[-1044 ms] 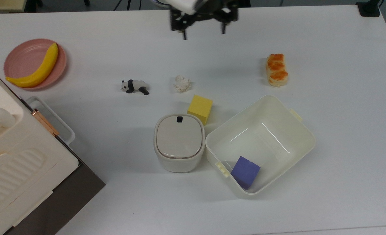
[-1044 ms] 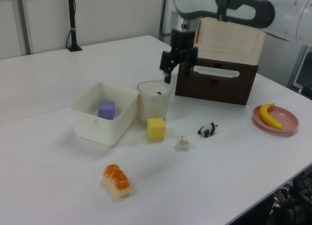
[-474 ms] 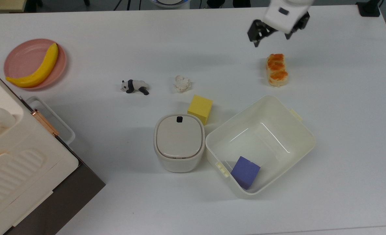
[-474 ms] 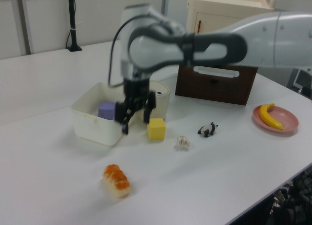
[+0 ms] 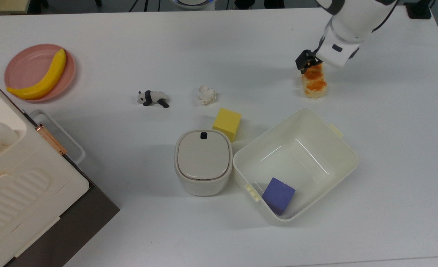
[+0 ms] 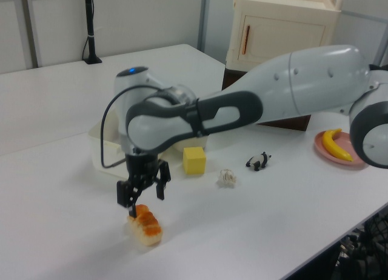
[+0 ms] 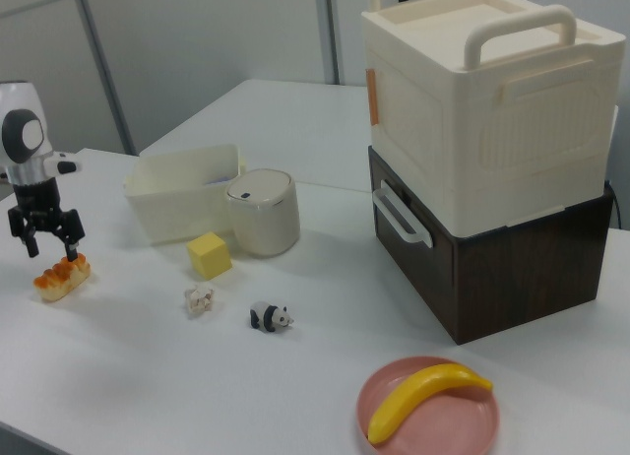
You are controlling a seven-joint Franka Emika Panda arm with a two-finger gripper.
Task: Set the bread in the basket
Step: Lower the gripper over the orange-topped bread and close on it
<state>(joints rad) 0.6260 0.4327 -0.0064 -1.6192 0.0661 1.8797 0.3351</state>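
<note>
The bread lies on the white table above the basket in the top view, its three orange bumps facing up. My gripper is open and hangs low over the loaf's upper end, one black finger on each side of it and nothing held. The left view has the gripper just above the bread. The right view puts the gripper over the bread at the far left. The cream basket stands near the table's front with a purple cube inside.
A lidded container touches the basket's left side, with a yellow cube behind it. A paper ball and a toy panda lie mid-table. A banana rests on a pink plate. A stacked cream and brown box fills the top view's lower left.
My arm has swung from the top view's upper middle over to the right and come down over the bread's upper end. The bread and the other things stayed put.
</note>
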